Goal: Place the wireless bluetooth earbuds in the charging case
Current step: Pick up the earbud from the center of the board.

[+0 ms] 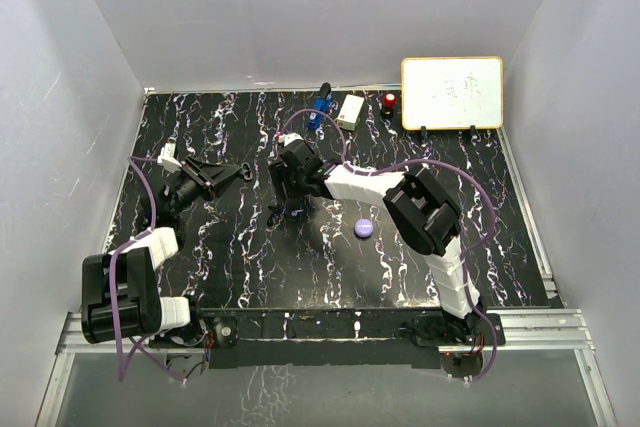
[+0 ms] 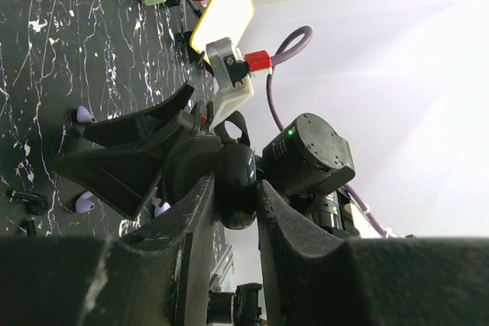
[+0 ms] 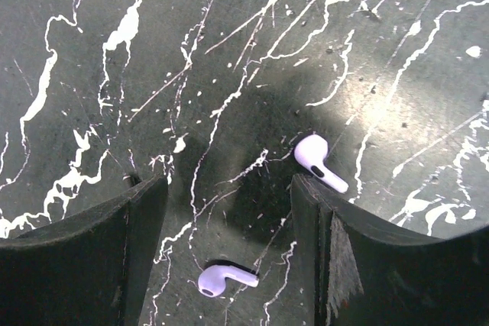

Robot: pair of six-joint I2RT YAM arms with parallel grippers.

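From above, my right gripper [image 1: 285, 211] hangs over the middle of the table [image 1: 200, 277] with a lavender puck [image 1: 364, 228] near it on its right, and the left gripper [image 1: 238, 172] sits well off to the left. The left wrist view shows that claw pinched tight on a black rounded piece [image 2: 237, 181] I cannot identify. In the right wrist view the right claw stands half wide and empty: the near earbud [image 3: 221, 279] lies between its fingers with its stem across the gap, and the far earbud [image 3: 319, 162] lies just past the right fingertip, so the right arm is nearer both.
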